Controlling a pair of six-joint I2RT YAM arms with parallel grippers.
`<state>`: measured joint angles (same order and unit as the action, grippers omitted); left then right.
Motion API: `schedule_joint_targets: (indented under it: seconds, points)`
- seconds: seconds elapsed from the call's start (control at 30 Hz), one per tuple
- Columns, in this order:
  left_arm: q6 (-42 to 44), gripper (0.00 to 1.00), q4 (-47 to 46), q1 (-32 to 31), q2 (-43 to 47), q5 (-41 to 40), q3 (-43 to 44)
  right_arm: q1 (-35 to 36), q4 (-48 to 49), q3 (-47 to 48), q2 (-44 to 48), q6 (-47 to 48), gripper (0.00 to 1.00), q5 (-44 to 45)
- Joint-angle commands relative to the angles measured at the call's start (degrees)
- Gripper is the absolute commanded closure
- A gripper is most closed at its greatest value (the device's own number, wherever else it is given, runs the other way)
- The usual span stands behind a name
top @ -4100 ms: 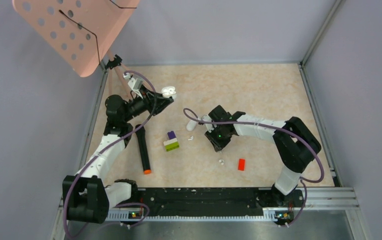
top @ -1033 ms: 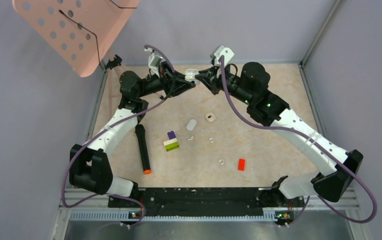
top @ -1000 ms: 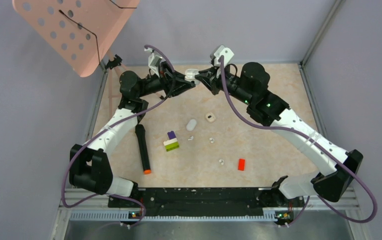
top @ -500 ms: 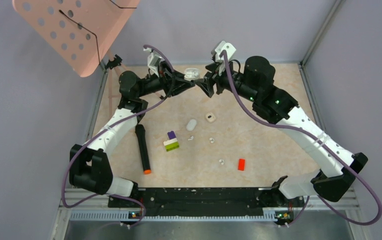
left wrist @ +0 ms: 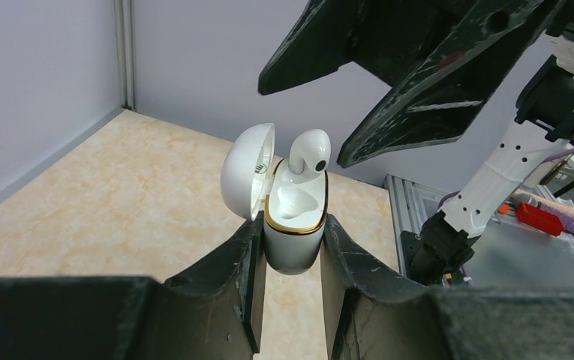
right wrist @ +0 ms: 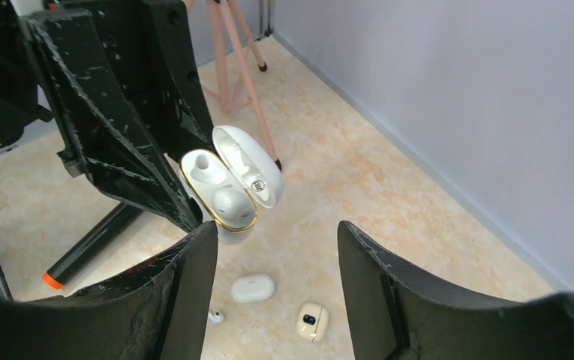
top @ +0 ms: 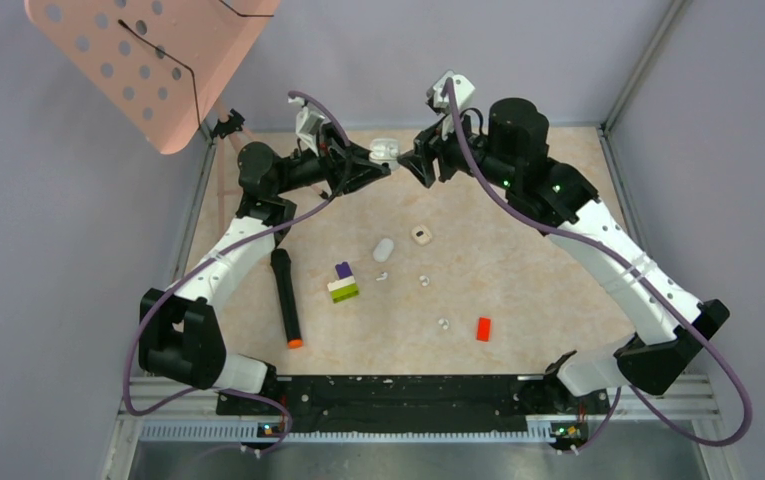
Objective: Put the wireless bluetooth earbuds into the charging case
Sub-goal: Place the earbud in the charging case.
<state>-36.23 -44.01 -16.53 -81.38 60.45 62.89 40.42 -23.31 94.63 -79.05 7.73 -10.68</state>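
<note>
Left wrist view shows us that the right jaws, pinched at the charging case [left wrist: 293, 244] a second ago, now stand wide and apart from it, while the left jaws stay clamped on that open case above the far edge of the surface [top: 518, 300], one earbud [left wrist: 308, 154] standing inside.

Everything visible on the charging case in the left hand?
The charging case is glossy white plastic, pebble-shaped, with a gold rim. Its hinged lid stands open. One earbud stands in a well; the other well looks empty. It sits upright, clamped between the left hand's fingers, raised above the table's far end.
</note>
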Motion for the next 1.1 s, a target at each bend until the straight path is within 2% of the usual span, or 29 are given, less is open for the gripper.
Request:
schedule_joint_targets:
  seconds: [0.0,0.2,0.47,1.07]
  points:
    - [0.6,1.00,-3.7,0.2,1.3,0.9,0.1,-0.9,0.5,2.4,-0.7,-2.0,0.42,-1.6]
    - [1.0,1.00,-4.0,0.0,1.6,1.5,-0.4,-1.0,1.0,3.0,-1.6,-3.7,0.43,-1.5]
    - [1.3,1.00,-3.8,0.0,1.7,1.5,-0.8,-2.3,-0.4,4.3,-2.0,-5.3,0.43,-5.5]
    - [1.9,1.00,-3.6,-0.2,1.8,2.4,-0.7,-2.8,-0.7,5.4,-4.8,-7.3,0.46,-6.2]
